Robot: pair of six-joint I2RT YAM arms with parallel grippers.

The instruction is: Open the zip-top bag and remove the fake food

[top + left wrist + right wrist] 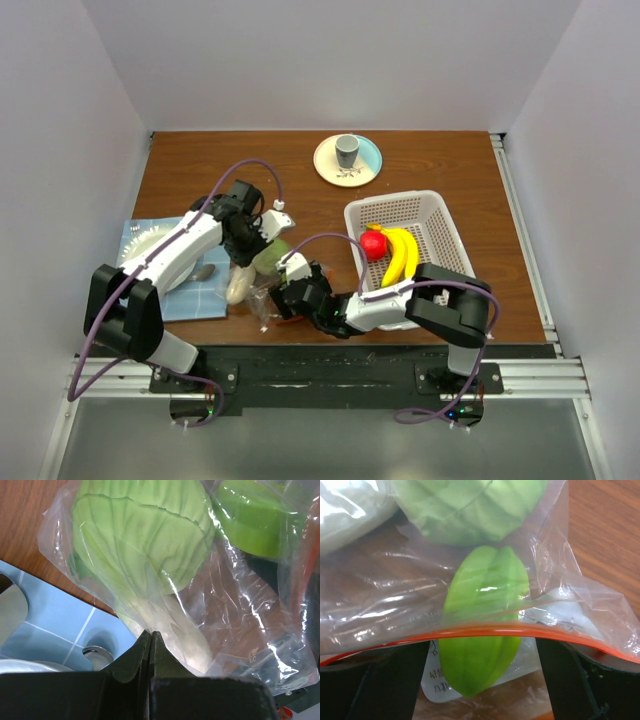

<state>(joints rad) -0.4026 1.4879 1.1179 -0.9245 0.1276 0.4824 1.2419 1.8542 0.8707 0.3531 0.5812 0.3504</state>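
The clear zip-top bag lies between the two arms, near the table's front edge. My left gripper is shut on a fold of its plastic, and a large pale green piece of fake food shows through the bag above the jaws. My right gripper stands open at the bag's mouth. Its fingers flank a bright green piece without touching it. The orange-red zip strip arcs across that piece. A cream piece also lies in the bag. A yellow banana bunch and a red fruit rest in the basket.
The white basket stands to the right of the bag. A plate with a grey cup sits at the back. A blue tiled mat with a metal spoon lies on the left. White walls close in the table.
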